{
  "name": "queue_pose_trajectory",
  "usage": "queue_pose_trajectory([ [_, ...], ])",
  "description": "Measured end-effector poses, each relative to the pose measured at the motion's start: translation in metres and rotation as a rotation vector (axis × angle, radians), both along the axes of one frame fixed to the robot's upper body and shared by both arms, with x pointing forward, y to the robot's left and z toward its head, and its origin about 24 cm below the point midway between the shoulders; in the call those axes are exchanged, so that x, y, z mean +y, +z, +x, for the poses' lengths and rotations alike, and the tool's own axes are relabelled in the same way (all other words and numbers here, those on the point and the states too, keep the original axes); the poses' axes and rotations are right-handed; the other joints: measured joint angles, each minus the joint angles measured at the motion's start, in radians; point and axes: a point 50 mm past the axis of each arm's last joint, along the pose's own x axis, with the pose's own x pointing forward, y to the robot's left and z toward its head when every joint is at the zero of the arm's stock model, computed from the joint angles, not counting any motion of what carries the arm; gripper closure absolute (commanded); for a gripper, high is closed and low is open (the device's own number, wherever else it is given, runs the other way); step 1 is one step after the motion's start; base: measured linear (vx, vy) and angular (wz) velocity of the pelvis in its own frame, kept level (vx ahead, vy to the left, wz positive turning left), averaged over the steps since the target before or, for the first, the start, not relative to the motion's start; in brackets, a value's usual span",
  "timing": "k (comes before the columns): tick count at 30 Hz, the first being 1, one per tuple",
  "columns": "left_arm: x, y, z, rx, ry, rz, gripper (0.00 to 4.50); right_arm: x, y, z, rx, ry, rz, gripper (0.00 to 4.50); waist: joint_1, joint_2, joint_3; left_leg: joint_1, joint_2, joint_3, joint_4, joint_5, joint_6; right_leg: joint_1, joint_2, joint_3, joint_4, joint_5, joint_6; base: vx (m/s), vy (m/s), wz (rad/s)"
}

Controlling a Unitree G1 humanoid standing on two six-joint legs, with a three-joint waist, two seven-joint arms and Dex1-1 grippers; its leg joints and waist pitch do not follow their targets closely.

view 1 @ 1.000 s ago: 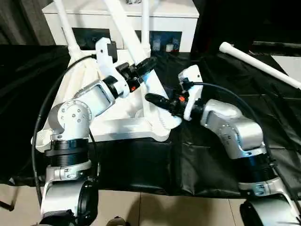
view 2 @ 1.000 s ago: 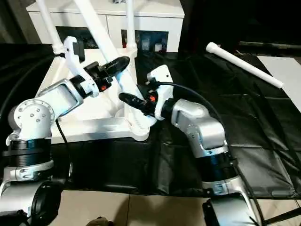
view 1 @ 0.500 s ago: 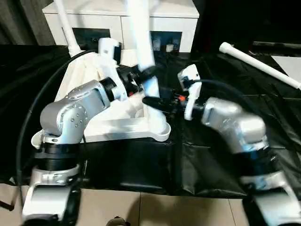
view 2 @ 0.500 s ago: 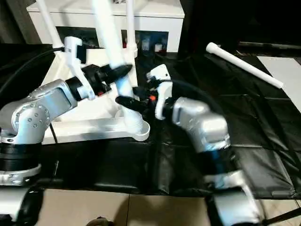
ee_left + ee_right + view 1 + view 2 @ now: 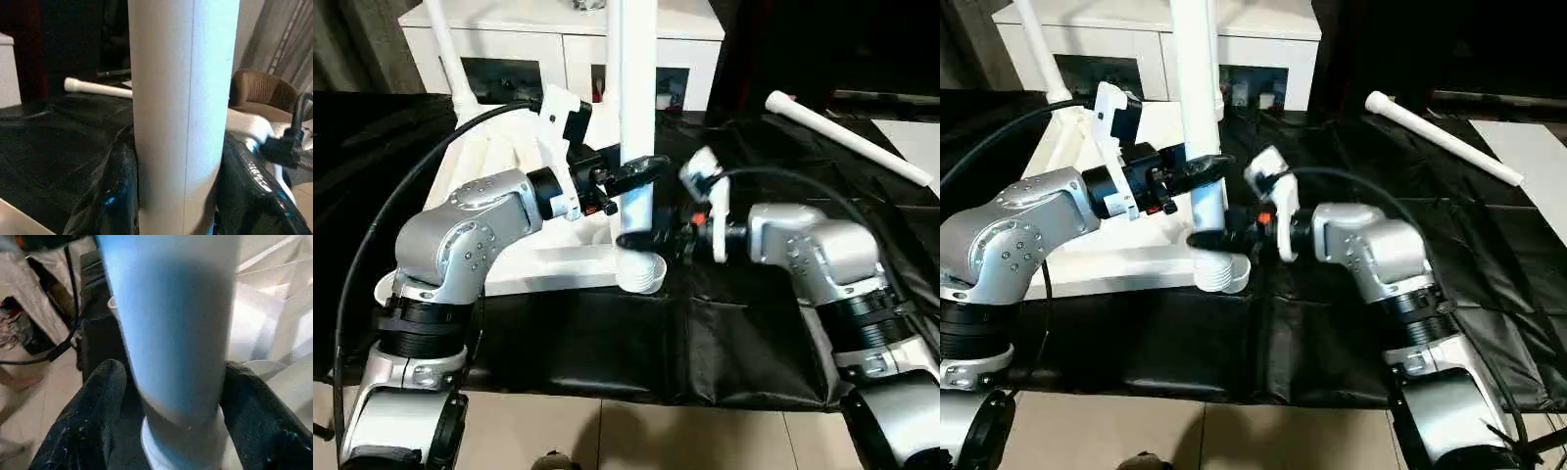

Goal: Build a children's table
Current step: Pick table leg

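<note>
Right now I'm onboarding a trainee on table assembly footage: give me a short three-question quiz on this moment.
1. True or false: the leg between the grippers stands upright in the near corner socket.
2. Which gripper sits higher on that leg? A) left gripper B) right gripper
3. Fill in: the spare leg lies on the black ____.

Key: 1 false. 2 A: the left gripper clasps the leg above, and the right gripper brackets it just over the socket. 3 sheet.
</note>
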Motion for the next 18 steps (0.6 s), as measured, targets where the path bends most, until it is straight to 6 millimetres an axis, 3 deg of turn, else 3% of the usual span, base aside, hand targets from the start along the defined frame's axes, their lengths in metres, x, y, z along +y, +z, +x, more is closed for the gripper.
queue_pose_trajectory([
  [16,-0.003,0.000,-0.002,-0.003,-0.037,-0.004,2.69,0.011,-0.002,0.000,-0.025,0.004,0.006,1.47,0.001,-0.001,0.000,0.002,0.000,-0.001,0.000,0.005,-0.002,0.000,0.000,0.000,0.007,0.000,0.000,0.000,0.000,0.00],
  [18,-0.003,0.000,-0.002,-0.002,-0.038,-0.004,2.69,0.012,-0.003,0.000,-0.027,-0.001,0.004,1.65,0.001,-0.001,0.000,0.002,0.000,-0.001,0.001,0.005,-0.002,0.000,0.000,0.000,0.007,0.000,0.000,0.000,0.000,0.00],
])
